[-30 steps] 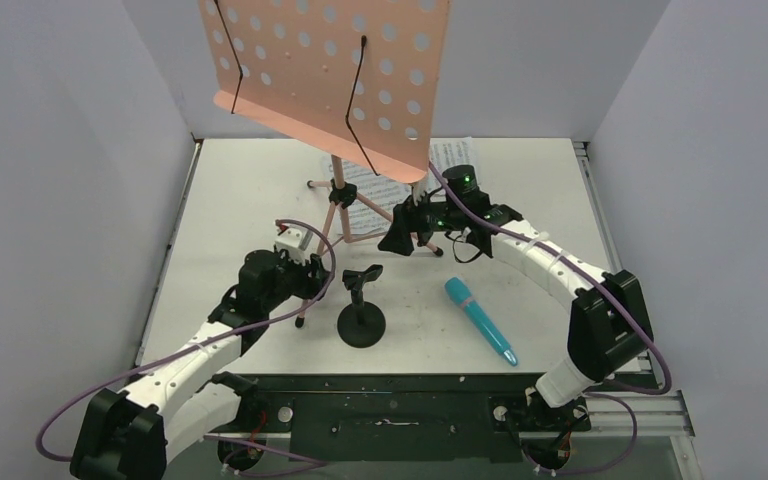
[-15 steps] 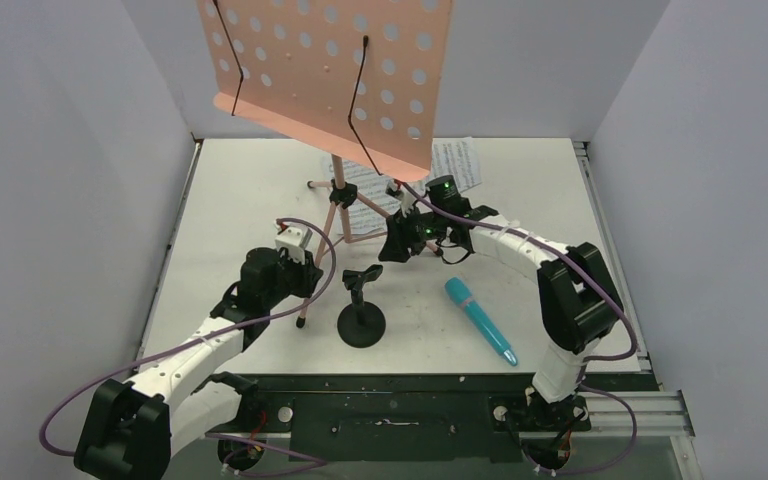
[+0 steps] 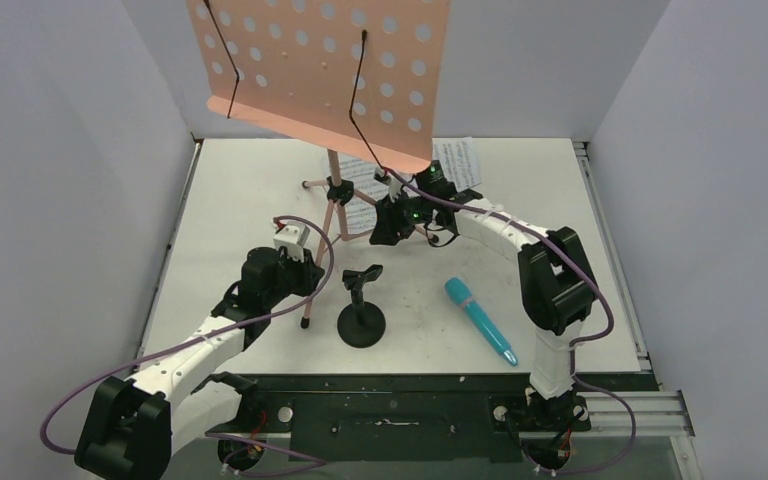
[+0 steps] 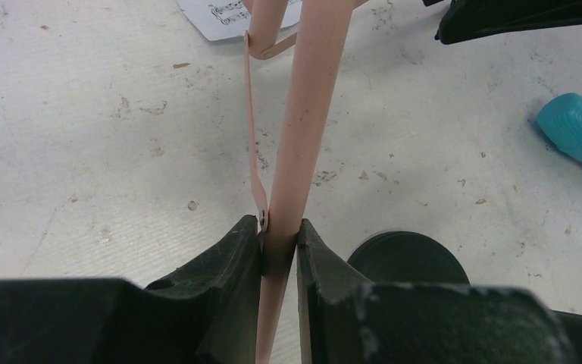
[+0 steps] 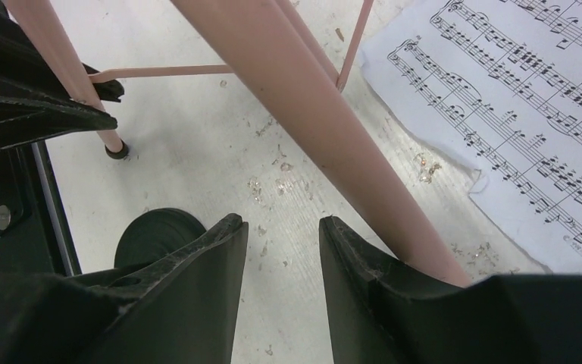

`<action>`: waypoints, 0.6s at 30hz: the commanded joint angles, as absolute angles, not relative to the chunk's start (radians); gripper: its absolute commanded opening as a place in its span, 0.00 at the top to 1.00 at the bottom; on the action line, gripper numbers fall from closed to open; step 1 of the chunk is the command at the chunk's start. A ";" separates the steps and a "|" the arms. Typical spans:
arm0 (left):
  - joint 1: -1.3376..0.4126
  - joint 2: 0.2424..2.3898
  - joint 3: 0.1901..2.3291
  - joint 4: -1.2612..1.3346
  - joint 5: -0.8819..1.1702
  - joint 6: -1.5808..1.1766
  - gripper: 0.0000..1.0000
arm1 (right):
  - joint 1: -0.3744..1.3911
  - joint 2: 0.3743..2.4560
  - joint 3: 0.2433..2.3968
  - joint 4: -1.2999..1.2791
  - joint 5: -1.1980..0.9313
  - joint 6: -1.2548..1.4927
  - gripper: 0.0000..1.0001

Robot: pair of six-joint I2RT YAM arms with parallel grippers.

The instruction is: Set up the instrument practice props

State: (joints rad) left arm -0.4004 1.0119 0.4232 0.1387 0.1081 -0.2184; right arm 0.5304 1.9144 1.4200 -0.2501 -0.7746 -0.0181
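Observation:
The pink perforated music stand (image 3: pixel 320 70) stands on its tripod at the back middle of the table. My left gripper (image 3: pixel 305 282) is shut on its near leg (image 4: pixel 307 136), both fingers pressed against the tube (image 4: pixel 279 227). My right gripper (image 3: pixel 385 228) is open low by the stand's right leg (image 5: pixel 326 129). That leg runs past the outside of its right finger, and nothing is between the fingers (image 5: pixel 282 221). White sheet-music pages (image 3: pixel 455 158) (image 5: pixel 523 98) lie flat behind the stand. The teal microphone (image 3: pixel 480 320) (image 4: pixel 576 136) lies at the front right. The black mic stand (image 3: pixel 361 322) is upright in front of the tripod.
The mic stand's round base (image 4: pixel 405 254) (image 5: pixel 155 231) sits close to both grippers. The stand's other legs (image 5: pixel 68 76) and thin braces (image 5: pixel 159 72) spread around the right gripper. Grey walls close in the table on three sides.
My left gripper has closed on the stand's near leg. My right arm has swung left toward the tripod while its jaws narrowed. The stand's desk has shifted slightly left.

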 commanded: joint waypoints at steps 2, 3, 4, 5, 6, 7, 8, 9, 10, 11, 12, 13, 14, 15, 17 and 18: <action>-0.413 1.002 0.430 0.200 0.106 -0.345 1.00 | 0.523 1.965 1.508 -0.204 -0.734 -0.026 0.59; -0.413 1.000 0.428 0.203 0.102 -0.351 1.00 | 0.522 1.973 1.520 -0.205 -0.733 -0.026 0.59; -0.413 0.999 0.427 0.207 0.098 -0.357 1.00 | 0.520 1.981 1.529 -0.205 -0.733 -0.024 0.59; -0.413 0.996 0.425 0.212 0.095 -0.363 1.00 | 0.519 1.990 1.539 -0.204 -0.733 -0.020 0.59; -0.414 0.996 0.424 0.217 0.092 -0.371 1.00 | 0.518 1.998 1.546 -0.203 -0.733 -0.014 0.59; -0.418 0.996 0.423 0.221 0.086 -0.381 1.00 | 0.517 2.007 1.554 -0.199 -0.736 -0.006 0.59; -0.420 0.996 0.422 0.227 0.082 -0.388 1.00 | 0.515 2.014 1.560 -0.191 -0.738 -0.001 0.59; -0.423 0.998 0.421 0.233 0.078 -0.398 1.00 | 0.514 2.025 1.566 -0.186 -0.741 0.000 0.59; -0.426 1.001 0.419 0.238 0.077 -0.407 1.00 | 0.512 2.034 1.575 -0.183 -0.744 0.000 0.59; -0.428 1.003 0.419 0.245 0.070 -0.419 1.00 | 0.511 2.042 1.582 -0.183 -0.744 0.000 0.59; -0.431 1.009 0.419 0.249 0.062 -0.436 1.00 | 0.510 2.051 1.594 -0.183 -0.744 0.000 0.59; -0.435 1.013 0.419 0.252 0.059 -0.450 1.00 | 0.506 2.059 1.604 -0.185 -0.744 0.017 0.58; -0.436 1.018 0.418 0.261 0.059 -0.458 1.00 | 0.502 2.067 1.613 -0.185 -0.745 0.025 0.58; -0.438 1.024 0.418 0.268 0.058 -0.465 1.00 | 0.497 2.073 1.622 -0.184 -0.745 0.030 0.58; -0.443 1.038 0.420 0.285 0.057 -0.476 1.00 | 0.484 2.085 1.637 -0.175 -0.749 0.046 0.58; -0.444 1.047 0.422 0.293 0.056 -0.480 1.00 | 0.480 2.091 1.641 -0.169 -0.752 0.056 0.58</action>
